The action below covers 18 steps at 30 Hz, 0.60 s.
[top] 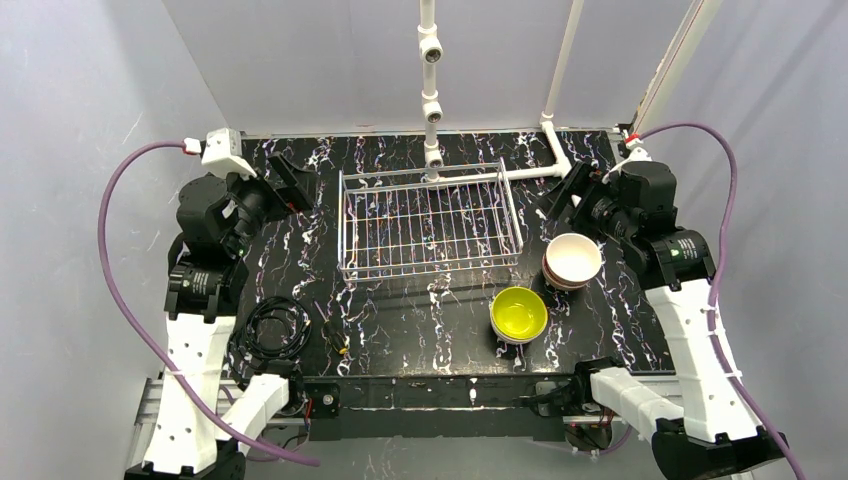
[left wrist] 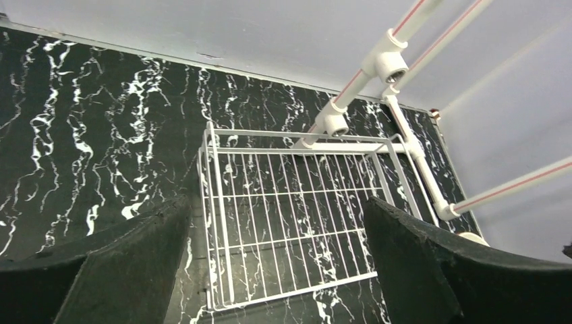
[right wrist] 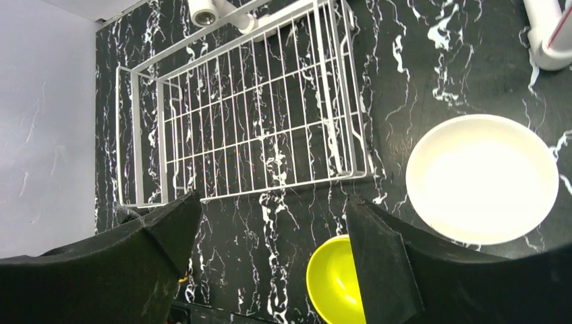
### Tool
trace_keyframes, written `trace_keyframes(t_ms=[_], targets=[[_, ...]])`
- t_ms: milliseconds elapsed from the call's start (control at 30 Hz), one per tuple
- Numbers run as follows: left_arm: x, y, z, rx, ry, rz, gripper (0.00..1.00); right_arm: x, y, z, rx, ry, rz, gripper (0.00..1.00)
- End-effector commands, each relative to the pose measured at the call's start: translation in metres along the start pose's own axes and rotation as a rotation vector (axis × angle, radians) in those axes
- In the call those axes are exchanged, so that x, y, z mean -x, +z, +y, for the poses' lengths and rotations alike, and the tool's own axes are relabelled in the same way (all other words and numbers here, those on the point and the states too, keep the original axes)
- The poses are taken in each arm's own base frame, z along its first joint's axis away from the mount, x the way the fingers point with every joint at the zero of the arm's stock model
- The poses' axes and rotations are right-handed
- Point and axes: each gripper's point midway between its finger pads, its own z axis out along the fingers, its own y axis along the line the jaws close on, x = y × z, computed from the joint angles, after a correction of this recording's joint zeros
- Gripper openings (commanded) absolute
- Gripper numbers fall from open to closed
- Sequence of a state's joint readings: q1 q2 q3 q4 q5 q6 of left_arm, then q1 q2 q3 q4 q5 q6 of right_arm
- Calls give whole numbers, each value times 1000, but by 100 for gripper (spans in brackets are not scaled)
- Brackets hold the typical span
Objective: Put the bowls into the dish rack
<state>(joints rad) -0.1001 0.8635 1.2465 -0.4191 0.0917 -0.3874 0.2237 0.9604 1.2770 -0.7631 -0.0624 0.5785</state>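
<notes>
1. Left gripper (left wrist: 276, 202): jaws spread wide, holding nothing; the dish rack (top: 430, 225) lies just ahead of it, bare of bowls.
2. Right gripper (right wrist: 273, 202): jaws wide, empty; rack ahead of it.
3. White bowl (right wrist: 482, 179): right of the rack, outside it.
4. Yellow-green bowl (right wrist: 334, 280): toward the near table edge from the right gripper.

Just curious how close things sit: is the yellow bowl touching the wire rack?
Apart. The top view shows bare black table between the yellow bowl and the wire rack.

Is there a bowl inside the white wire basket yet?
No, the wire basket is empty; the yellow-green bowl and the stacked bowls sit outside it.
</notes>
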Motion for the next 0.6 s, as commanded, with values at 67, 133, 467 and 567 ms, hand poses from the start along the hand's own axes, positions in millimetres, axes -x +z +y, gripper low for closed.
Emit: trace_keyframes(t_ms=[67, 133, 467, 567], targets=[[-2, -17, -26, -149, -10, -9, 98, -14, -16, -29, -156, 87, 17, 91], [-9, -20, -30, -182, -10, 11, 98, -22, -20, -43, -218, 102, 19, 92], [-62, -26, -46, -340, -3, 215, 98, -48, -33, -110, -542, 70, 52, 81], [-67, -19, -30, -249, -6, 227, 98, -52, -37, -123, -595, 67, 32, 80]])
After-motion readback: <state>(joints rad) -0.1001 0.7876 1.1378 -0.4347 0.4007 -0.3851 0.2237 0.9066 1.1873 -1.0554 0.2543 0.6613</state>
